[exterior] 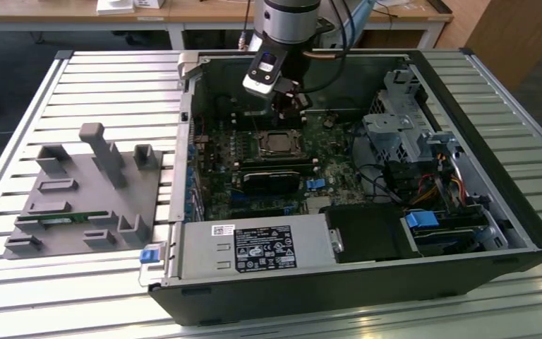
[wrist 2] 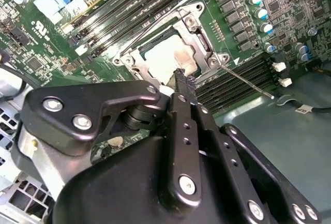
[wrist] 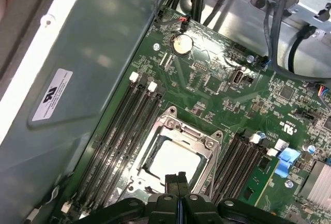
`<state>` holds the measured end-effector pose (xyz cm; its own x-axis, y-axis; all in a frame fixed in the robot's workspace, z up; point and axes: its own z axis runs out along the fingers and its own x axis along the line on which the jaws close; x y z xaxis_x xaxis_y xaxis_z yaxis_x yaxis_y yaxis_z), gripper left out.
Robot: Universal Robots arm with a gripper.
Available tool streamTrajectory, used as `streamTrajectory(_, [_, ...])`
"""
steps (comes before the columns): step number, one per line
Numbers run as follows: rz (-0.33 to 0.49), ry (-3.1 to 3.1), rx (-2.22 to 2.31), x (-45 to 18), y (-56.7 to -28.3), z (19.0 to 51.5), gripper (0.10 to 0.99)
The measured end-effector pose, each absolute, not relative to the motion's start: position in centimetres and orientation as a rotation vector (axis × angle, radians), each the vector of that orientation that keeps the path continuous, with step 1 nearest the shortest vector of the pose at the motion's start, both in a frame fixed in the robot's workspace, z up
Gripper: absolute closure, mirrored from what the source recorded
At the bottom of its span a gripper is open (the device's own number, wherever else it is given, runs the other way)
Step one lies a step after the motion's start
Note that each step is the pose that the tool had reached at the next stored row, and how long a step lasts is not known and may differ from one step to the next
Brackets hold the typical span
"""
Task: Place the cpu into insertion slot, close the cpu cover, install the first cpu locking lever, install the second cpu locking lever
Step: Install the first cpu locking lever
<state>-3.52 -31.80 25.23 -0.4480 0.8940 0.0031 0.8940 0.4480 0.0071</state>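
The cpu (wrist 2: 166,58) lies flat in the insertion slot (exterior: 260,144) on the green board, its pale metal top showing. The cpu cover (wrist: 182,132), a silver frame, lies down around it in both wrist views. A thin metal locking lever (wrist 2: 245,82) sticks out sideways from one corner of the socket, over the long black slots. My gripper (wrist 2: 181,75) hangs just above the socket's edge with its two black fingers pressed together and nothing between them. In the first wrist view the gripper (wrist: 176,176) sits over the cpu (wrist: 173,159). In the exterior view the gripper (exterior: 290,121) is just behind the cpu (exterior: 279,143).
The open computer case (exterior: 497,212) has walls around the board. Long black memory slots (wrist: 116,131) flank the socket. A cable bundle and drive cage (exterior: 398,131) stand at the exterior view's right. A grey fixture (exterior: 92,191) lies outside the case at the exterior view's left.
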Motion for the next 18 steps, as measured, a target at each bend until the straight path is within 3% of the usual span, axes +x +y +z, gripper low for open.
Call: streamTrajectory(18, [0.012,2.737,1.541,-3.52,-31.79,25.23,0.980])
